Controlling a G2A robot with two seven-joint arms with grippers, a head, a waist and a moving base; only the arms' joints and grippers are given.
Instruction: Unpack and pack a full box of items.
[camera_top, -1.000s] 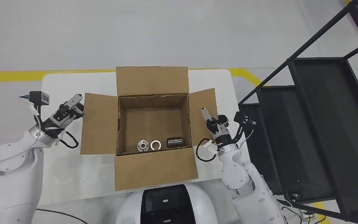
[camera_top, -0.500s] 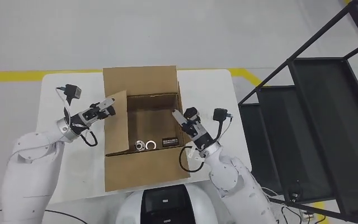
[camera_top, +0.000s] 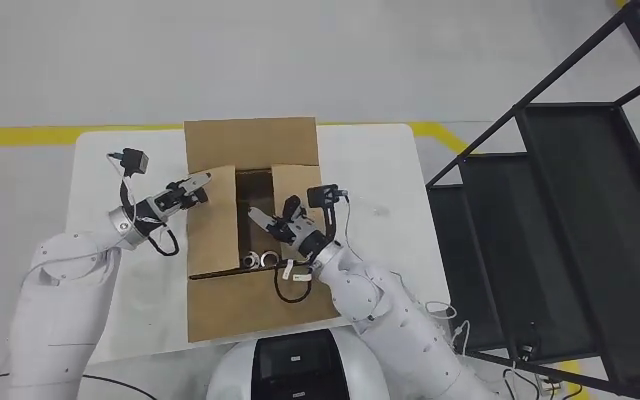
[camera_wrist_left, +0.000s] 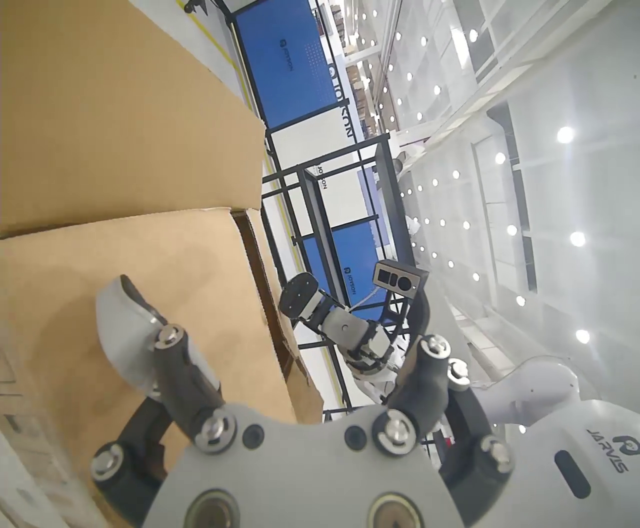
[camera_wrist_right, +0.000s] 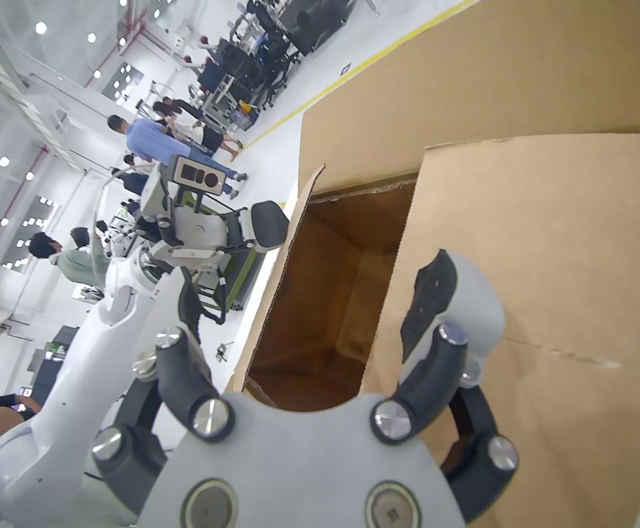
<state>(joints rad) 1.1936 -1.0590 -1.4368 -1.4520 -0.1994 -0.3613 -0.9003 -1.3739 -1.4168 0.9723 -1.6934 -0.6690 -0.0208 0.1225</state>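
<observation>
A brown cardboard box (camera_top: 250, 140) stands on the white table (camera_top: 385, 190), its back and front flaps lying flat outward. The two side flaps are folded in over the opening. My left gripper (camera_top: 196, 187) (camera_wrist_left: 280, 345) is open and rests against the left side flap (camera_top: 212, 225) (camera_wrist_left: 150, 280). On the right side flap (camera_top: 296, 185) (camera_wrist_right: 525, 300) lies my open right gripper (camera_top: 268, 220) (camera_wrist_right: 315, 310). A narrow gap between the flaps shows the box's dark inside (camera_wrist_right: 320, 300). Two metal rings (camera_top: 262, 261) lie on the box floor near the front wall.
A black metal rack (camera_top: 545, 200) stands to the right of the table. A yellow line (camera_top: 60, 133) runs along the floor behind. Bare tabletop lies on both sides of the box.
Both arms swung inward and pushed the side flaps from lying flat outward to folded over the opening. The box sits a little farther left than a second ago.
</observation>
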